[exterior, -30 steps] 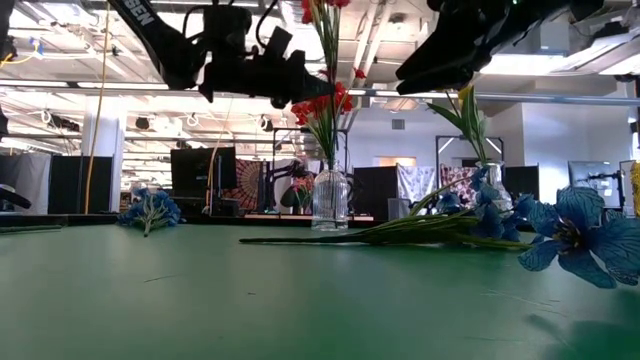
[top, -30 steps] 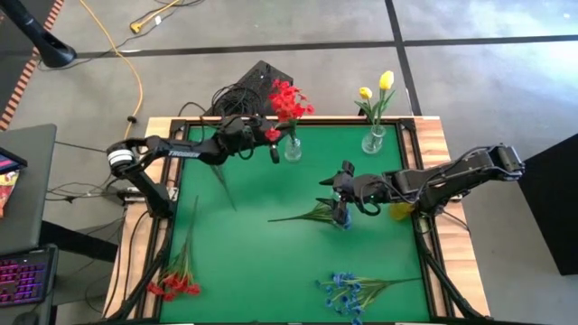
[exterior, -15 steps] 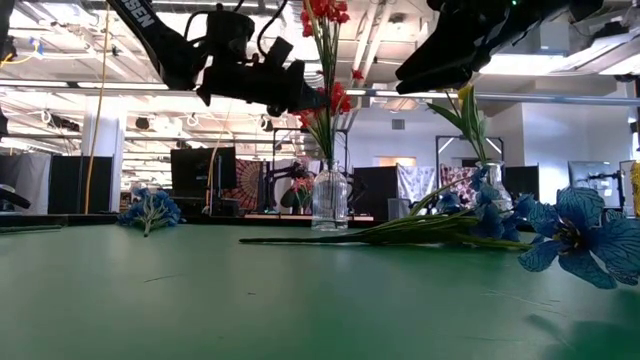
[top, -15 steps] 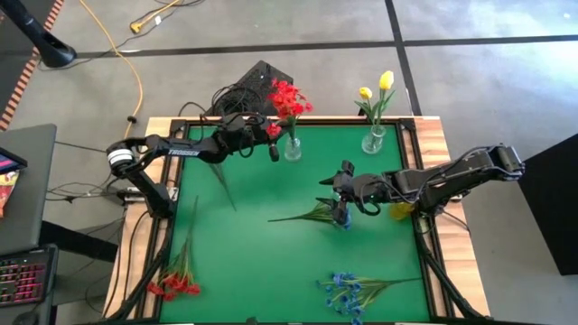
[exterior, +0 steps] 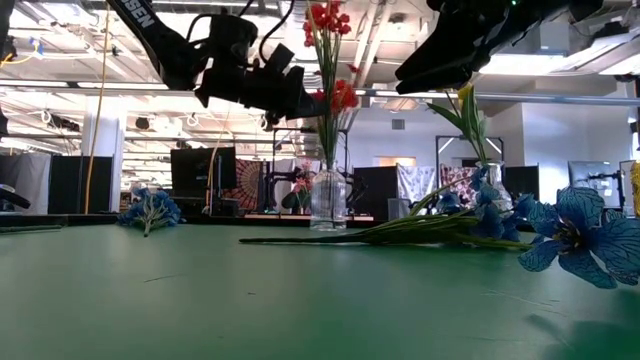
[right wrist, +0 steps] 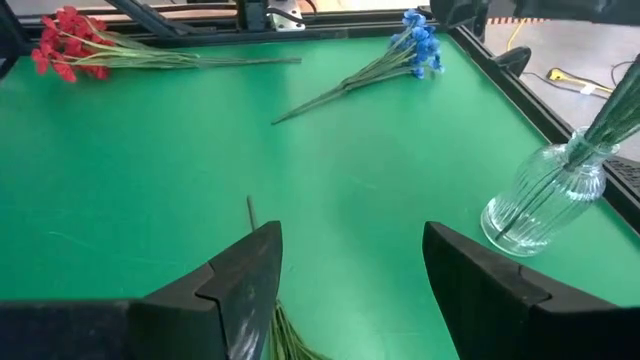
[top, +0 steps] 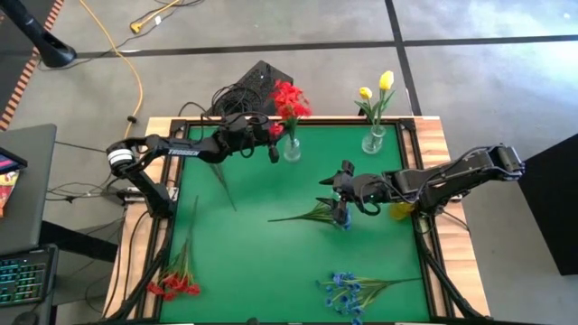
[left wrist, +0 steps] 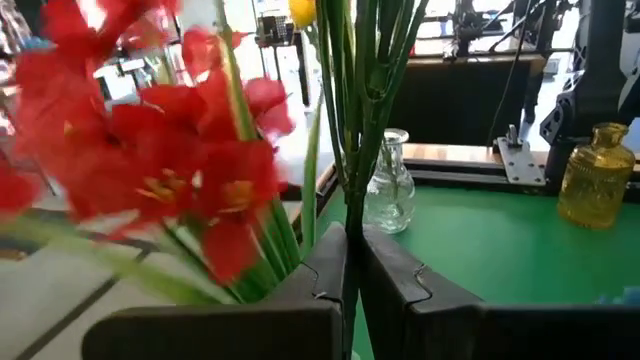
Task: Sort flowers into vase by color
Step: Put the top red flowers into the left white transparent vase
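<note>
One red spray [top: 287, 97] now stands nearly upright in the clear vase [top: 293, 149] at the table's far edge, its blooms sunk lower than a second ago as the left gripper [top: 274, 150], clamped tight on the stem, lowers it in. The right gripper [top: 341, 215] hangs wide open, empty, over a blue spray [top: 312, 215] mid-table. Insertion looks almost complete.
</note>
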Robot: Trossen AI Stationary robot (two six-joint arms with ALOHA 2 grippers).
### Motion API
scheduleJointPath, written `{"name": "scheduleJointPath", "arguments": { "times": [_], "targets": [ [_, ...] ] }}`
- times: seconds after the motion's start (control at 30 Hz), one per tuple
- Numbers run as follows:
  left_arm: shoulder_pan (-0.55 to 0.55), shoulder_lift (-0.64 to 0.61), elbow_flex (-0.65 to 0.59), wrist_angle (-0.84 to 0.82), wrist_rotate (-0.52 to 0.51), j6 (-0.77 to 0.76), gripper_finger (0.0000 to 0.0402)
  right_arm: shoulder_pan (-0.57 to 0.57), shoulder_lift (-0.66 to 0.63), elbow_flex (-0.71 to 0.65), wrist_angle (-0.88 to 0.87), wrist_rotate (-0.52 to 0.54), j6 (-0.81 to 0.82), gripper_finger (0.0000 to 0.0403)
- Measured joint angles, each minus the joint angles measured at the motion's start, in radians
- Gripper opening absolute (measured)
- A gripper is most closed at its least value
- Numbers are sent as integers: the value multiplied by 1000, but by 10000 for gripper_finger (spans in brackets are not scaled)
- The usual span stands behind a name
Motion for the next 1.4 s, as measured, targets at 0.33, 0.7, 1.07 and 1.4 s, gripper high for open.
{"name": "scheduleJointPath", "arguments": {
  "times": [0.33,0.7,1.07,1.4],
  "targets": [
    [0,0,0,-67,-32,-60,0,0,0,0,0,-1,1,270],
    [0,0,0,-120,-32,-63,0,1,0,0,0,-2,8,270],
    [-20,116,1,-71,-14,-45,0,5,0,-1,-2,-2,11,270],
    [-15,131,1,-59,-11,-6,0,18,0,-1,-4,-2,0,270]
  ]
}}
